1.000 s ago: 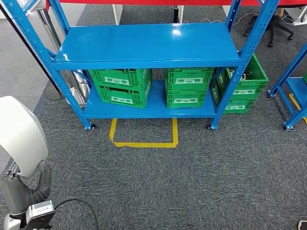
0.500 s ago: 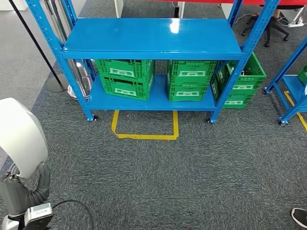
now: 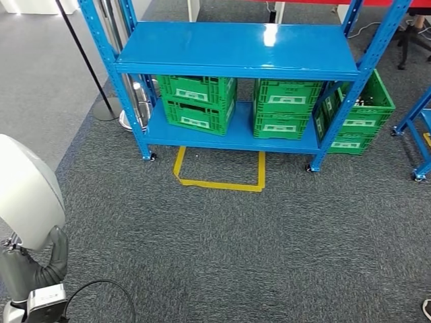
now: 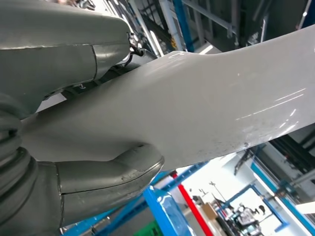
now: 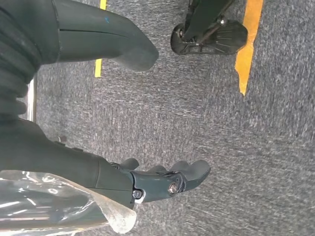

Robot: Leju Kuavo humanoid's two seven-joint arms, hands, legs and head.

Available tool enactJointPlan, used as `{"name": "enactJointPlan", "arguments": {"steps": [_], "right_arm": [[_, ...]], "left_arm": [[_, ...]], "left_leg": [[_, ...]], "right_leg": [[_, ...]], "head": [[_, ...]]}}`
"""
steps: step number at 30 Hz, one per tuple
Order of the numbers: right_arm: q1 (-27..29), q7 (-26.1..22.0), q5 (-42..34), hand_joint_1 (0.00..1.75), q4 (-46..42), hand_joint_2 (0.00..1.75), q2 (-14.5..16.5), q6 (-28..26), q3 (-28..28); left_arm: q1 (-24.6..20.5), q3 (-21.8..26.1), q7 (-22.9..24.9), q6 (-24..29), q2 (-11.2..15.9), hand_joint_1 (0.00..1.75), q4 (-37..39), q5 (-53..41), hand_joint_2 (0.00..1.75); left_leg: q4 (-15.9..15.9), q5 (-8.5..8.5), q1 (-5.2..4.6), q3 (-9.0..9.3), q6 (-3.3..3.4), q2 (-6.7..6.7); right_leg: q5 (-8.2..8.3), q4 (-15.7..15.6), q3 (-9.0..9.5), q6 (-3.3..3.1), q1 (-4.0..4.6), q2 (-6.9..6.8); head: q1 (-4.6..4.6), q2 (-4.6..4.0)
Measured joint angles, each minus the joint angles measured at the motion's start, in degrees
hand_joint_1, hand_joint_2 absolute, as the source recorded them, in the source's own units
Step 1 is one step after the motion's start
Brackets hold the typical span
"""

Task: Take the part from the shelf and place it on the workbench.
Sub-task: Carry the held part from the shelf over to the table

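Note:
The part (image 3: 27, 188) is a large smooth white-grey shell at the lower left of the head view, well in front of the blue shelf (image 3: 239, 47). My left hand (image 3: 48, 266) grips it from below. In the left wrist view the part (image 4: 208, 103) runs across the picture, clamped between the thumb (image 4: 108, 172) and the fingers (image 4: 55, 54). My right hand (image 5: 74, 162) hangs over the grey carpet, with its fingers (image 5: 178, 179) stretched out and apart from the thumb (image 5: 111, 39). It holds nothing.
Three stacks of green crates (image 3: 198, 101) (image 3: 285, 108) (image 3: 355, 114) stand on and beside the shelf's lower board. A yellow tape square (image 3: 221, 182) marks the carpet in front. A stanchion pole with a round base (image 3: 104, 108) stands to the left. Another blue rack's feet (image 3: 419, 145) are at the right.
The whole picture has shifted, with the shelf now further right and higher, so the camera has moved. The part stays in my left hand.

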Motion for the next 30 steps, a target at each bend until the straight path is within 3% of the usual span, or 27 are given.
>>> {"name": "enactJointPlan", "arguments": {"steps": [2,3,5,6,8,10,11,12,13,14,15,17,18,20,21,23,25,27,28,30], "right_arm": [[-0.1,0.1,0.0,0.0,0.0,1.75,0.0,0.1,0.0],[-0.1,0.1,0.1,0.0,0.0,1.75,0.0,0.1,0.0],[-0.2,0.1,0.2,0.0,0.0,1.75,0.0,0.2,0.0],[-0.3,0.0,0.2,0.0,0.0,1.75,0.0,0.2,0.1],[-0.4,-0.1,0.3,0.0,0.0,1.75,0.0,0.3,0.1],[-0.3,-0.1,0.3,0.0,0.0,1.75,0.0,0.4,0.1],[-0.2,-0.1,0.3,0.0,0.0,1.75,0.0,0.4,0.1],[-0.1,-0.1,0.3,0.0,0.0,1.75,0.0,0.5,0.1],[-0.1,-0.1,0.4,0.0,0.0,1.75,0.0,0.6,0.1],[-0.1,-0.1,0.4,0.0,0.0,1.75,0.0,0.6,0.1],[-0.1,-0.1,0.4,0.0,0.0,1.75,0.0,0.6,0.1],[-0.1,-0.1,0.5,0.0,0.0,1.75,-0.1,0.7,0.1],[-0.1,-0.1,0.6,0.0,0.0,1.75,-0.2,0.7,0.1],[-0.1,-0.1,0.7,0.0,0.0,1.75,-0.2,0.8,0.2],[-0.2,-0.1,0.7,0.0,0.1,1.75,-0.2,0.8,0.3],[-0.1,-0.1,0.8,0.0,0.1,1.75,0.0,0.8,0.5],[0.1,-0.1,0.9,0.0,0.1,1.75,0.0,0.8,0.6],[0.4,-0.1,0.9,0.0,0.1,1.75,0.0,0.8,0.6],[0.4,-0.1,0.9,0.0,0.1,1.75,0.0,0.8,0.6],[0.4,-0.2,0.8,0.0,0.1,1.75,0.1,0.8,0.6]], "left_arm": [[-0.1,0.0,0.0,0.1,0.0,1.75,-0.1,0.0,1.75],[-0.2,0.0,-0.1,0.1,0.0,1.75,-0.1,0.0,1.75],[-0.1,0.0,-0.3,0.2,0.0,1.75,-0.2,0.0,1.75],[-0.1,0.0,-0.4,0.2,0.0,1.75,-0.3,0.0,1.75],[-0.3,-0.1,-0.6,0.3,0.1,1.75,-0.4,0.0,1.75],[-0.4,-0.2,-0.7,0.3,0.1,1.75,-0.4,0.0,1.75],[-0.4,-0.2,-0.8,0.3,0.1,1.75,-0.4,0.0,1.75],[-0.4,-0.3,-0.8,0.3,0.1,1.75,-0.4,0.0,1.75],[-0.4,-0.3,-0.8,0.3,0.1,1.75,-0.4,0.0,1.75],[-0.4,-0.4,-0.8,0.3,0.1,1.75,-0.4,0.0,1.75],[-0.5,-0.4,-0.8,0.3,0.1,1.75,-0.4,0.0,1.75],[-0.6,-0.5,-0.8,0.3,0.2,1.75,-0.4,0.0,1.75],[-0.6,-0.6,-0.8,0.2,0.2,1.75,-0.4,0.0,1.75],[-0.4,-0.8,-0.8,0.2,0.2,1.75,-0.4,0.0,1.75],[-0.2,-0.8,-0.8,0.3,0.2,1.75,-0.4,-0.1,1.75],[0.1,-0.9,-0.8,0.3,0.2,1.75,-0.6,-0.1,1.75],[0.1,-0.9,-0.8,0.4,0.3,1.75,-0.6,-0.1,1.75],[0.2,-0.9,-0.8,0.4,0.3,1.75,-0.6,-0.1,1.75],[0.3,-0.9,-0.8,0.4,0.4,1.75,-0.6,-0.1,1.75],[0.4,-0.9,-0.8,0.4,0.4,1.75,-0.7,-0.1,1.75]], "left_leg": [[-6.2,1.26,-0.27,3.53,0.31,2.01],[-7.4,1.15,-0.51,4.01,0.82,2.52],[-7.5,1.26,-0.8,3.46,2.21,1.8],[-7.6,1.44,-0.78,3.19,2.81,1.28],[-7.8,2.11,-0.7,2.57,3.94,0.26],[-7.8,2.82,-0.87,1.68,4.67,-0.88],[-7.7,3.17,-1.05,1.24,4.86,-1.57],[-7.7,3.5,-1.23,0.85,4.92,-2.31],[-7.7,3.8,-1.41,0.55,4.92,-3.1],[-7.7,4.08,-1.57,0.34,4.86,-3.9],[-7.7,4.32,-1.65,0.19,4.78,-4.64],[-7.6,4.77,-1.84,-0.21,4.41,-5.97],[-7.5,4.99,-1.77,-0.44,4.12,-6.55],[-7.6,5.52,-1.55,-0.91,3.32,-7.88],[-7.4,5.53,-1.46,-1.14,2.97,-7.75],[-5.0,3.62,-1.44,-2.31,2.28,-5.48],[1.9,-0.72,-1.15,-4.93,1.57,-2.56],[8.4,-3.59,-0.77,-7.05,0.91,-1.74],[9.0,-3.45,-0.62,-6.82,0.71,-1.55],[3.3,-0.45,-0.44,-3.23,0.62,-0.5]], "right_leg": [[-0.05,0.7,-0.51,0.7,0.07,-0.93],[-0.02,1.0,-0.63,1.11,0.18,-1.38],[0.17,1.1,-0.65,1.83,0.25,-2.39],[-0.1,1.3,-0.86,2.22,0.12,-2.06],[-2.66,4.3,-2.32,2.7,-0.08,0.72],[-7.15,12.0,-5.56,2.68,-0.08,3.73],[-8.76,15.7,-7.08,2.56,-0.03,4.21],[-9.34,17.8,-7.85,2.38,0.01,4.36],[-8.67,17.5,-7.45,2.1,0.08,4.45],[-7.02,14.8,-5.87,1.71,0.17,4.75],[-5.01,10.6,-3.53,1.2,0.29,5.67],[-2.63,3.0,0.36,0.38,0.41,8.14],[-2.36,1.2,1.18,0.24,0.5,8.92],[-2.17,0.5,1.45,0.25,0.64,8.28],[-1.86,0.3,1.6,0.07,0.6,7.54],[-1.17,-0.1,1.79,-0.4,0.36,5.94],[-0.94,-0.2,1.57,-0.62,0.35,4.19],[-0.94,-0.1,1.38,-0.59,0.38,2.32],[-0.95,0.0,1.34,-0.56,0.37,1.42],[-1.09,0.1,1.43,-0.33,0.36,-0.14]], "head": [[-0.11,0.0],[-0.19,0.0],[-0.2,0.0],[-0.19,0.0],[-0.06,0.0],[0.08,0.0],[0.09,0.0],[0.08,0.0],[0.08,0.0],[0.07,0.0],[0.08,0.0],[0.02,0.0],[0.0,0.0],[0.0,0.0],[0.0,0.0],[-0.36,0.0],[-0.72,0.0],[-0.75,0.0],[-0.77,0.0],[-0.78,0.0]]}}
